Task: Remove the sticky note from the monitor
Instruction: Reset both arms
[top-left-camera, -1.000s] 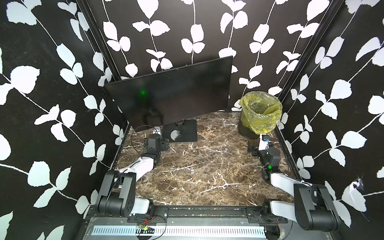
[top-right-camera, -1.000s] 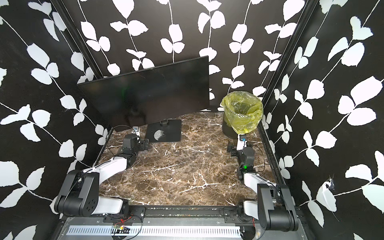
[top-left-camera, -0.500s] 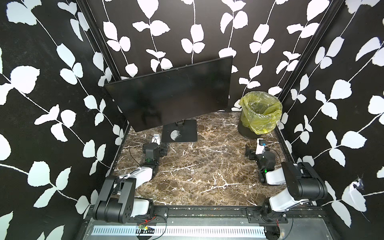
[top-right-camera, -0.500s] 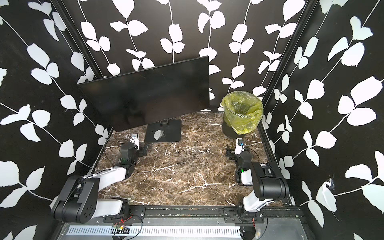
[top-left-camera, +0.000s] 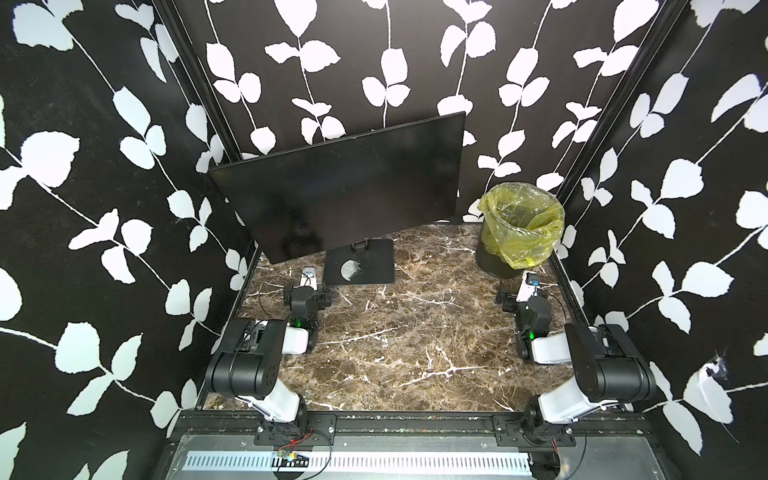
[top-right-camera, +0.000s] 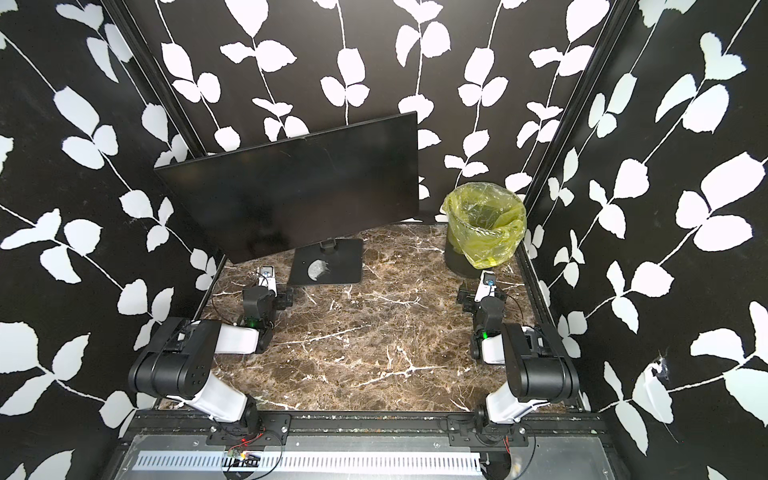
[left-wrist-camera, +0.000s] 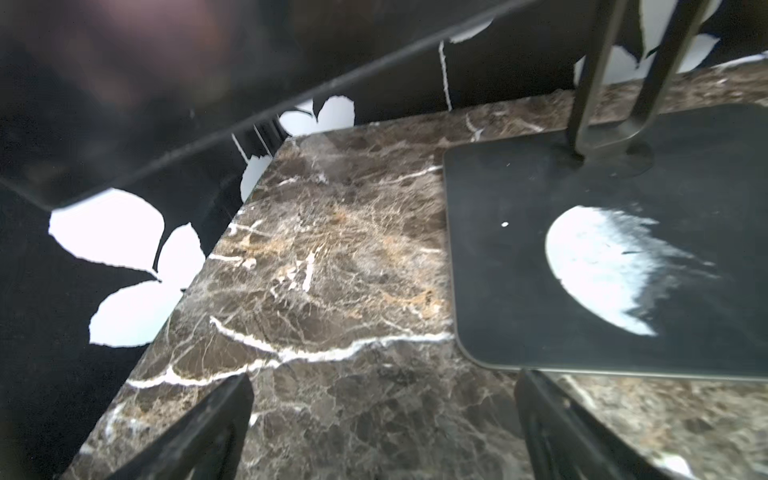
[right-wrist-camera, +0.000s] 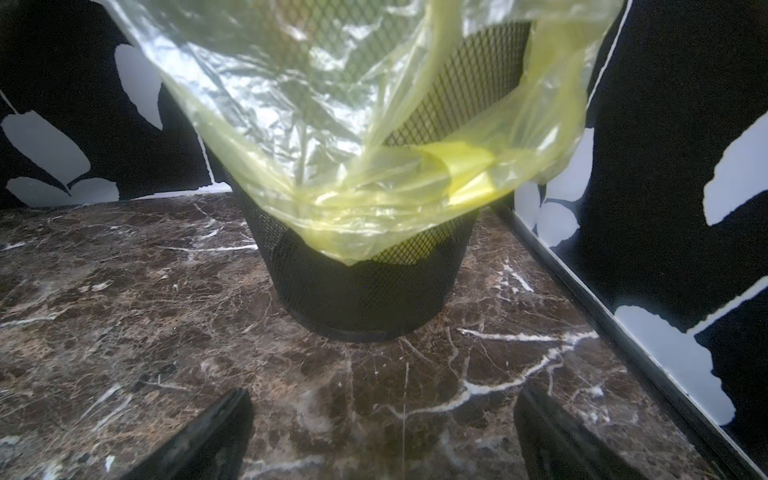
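Monitor (top-left-camera: 345, 195) — centre of both top views, on its base (top-left-camera: 365, 259); we find no note on the screen, so the task looks done.
Left gripper (left-wrist-camera: 384, 376), right gripper (right-wrist-camera: 384, 390) — jaws apart, empty, parked low over the table (top-left-camera: 395, 332), we judge because nothing remains to pick.
Bin (top-left-camera: 519, 232), right of the monitor; nothing obstructs.

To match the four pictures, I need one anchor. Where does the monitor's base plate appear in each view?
In a top view: base plate near centre, under the monitor.
In a top view: slightly left of centre.
Left wrist: close, just ahead of the left gripper.
Right wrist: not in it.
Shared landmark: the marble table.
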